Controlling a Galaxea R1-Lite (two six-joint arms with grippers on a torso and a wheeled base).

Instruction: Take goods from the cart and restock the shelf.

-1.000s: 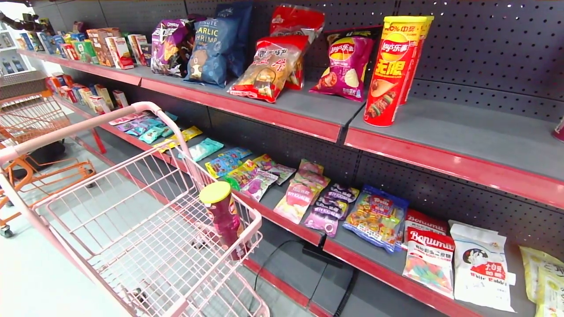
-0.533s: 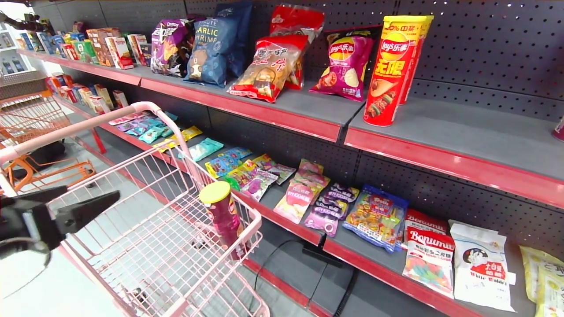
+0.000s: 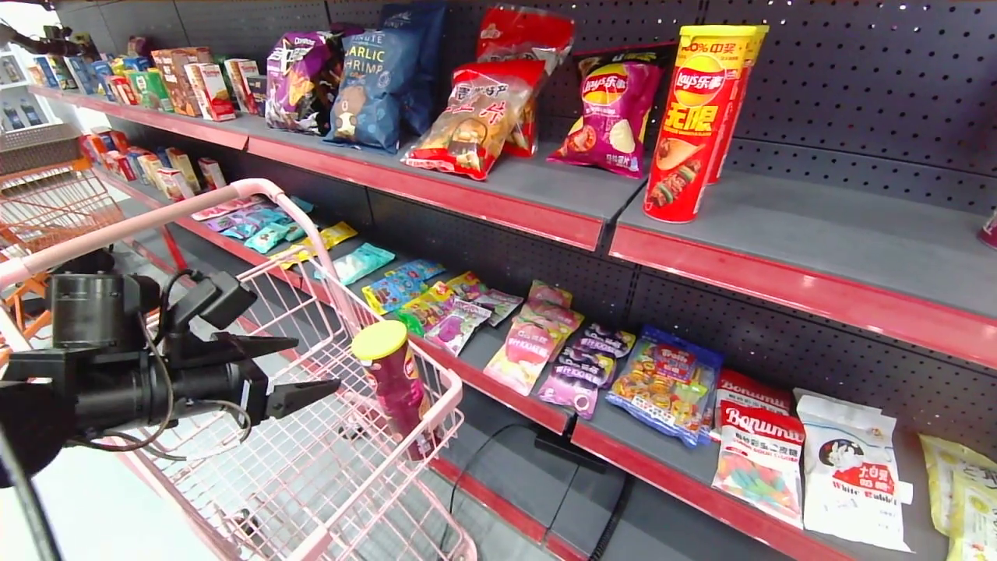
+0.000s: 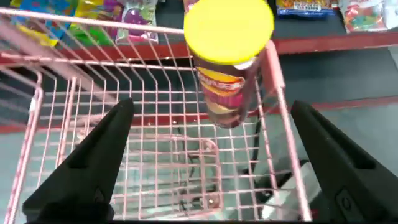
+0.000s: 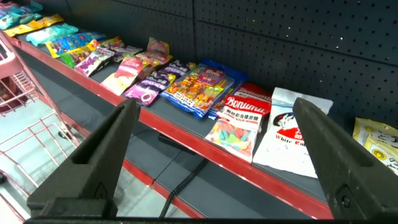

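The canister [image 3: 397,382] of crisps stood upright in the far right corner of the pink wire cart [image 3: 160,218], against its rim on the side nearest the shelf. It had a plain yellow lid and a dark magenta label bearing a red-and-yellow emblem; the lettering on it was too small to make out. In the left wrist view the canister [image 4: 227,81] stood ahead of the left gripper [image 4: 212,104], its lid lying between the lines of the two black fingers but well beyond their tips.

The left gripper [image 3: 311,365] hung over the cart's basket, pointing toward the canister and apart from it, its jaws spread wide and holding nothing.

The right gripper [image 5: 216,104] was likewise wide open and bare, facing the lower shelf [image 5: 186,158], where flat candy bags [image 5: 199,84] lay in a row.

On the upper shelf [image 3: 779,226] a tall red canister [image 3: 693,125] with a yellow top stood upright just beside a magenta crisp bag [image 3: 611,117], both printed with a round red-and-yellow emblem like the one on the cart's canister.
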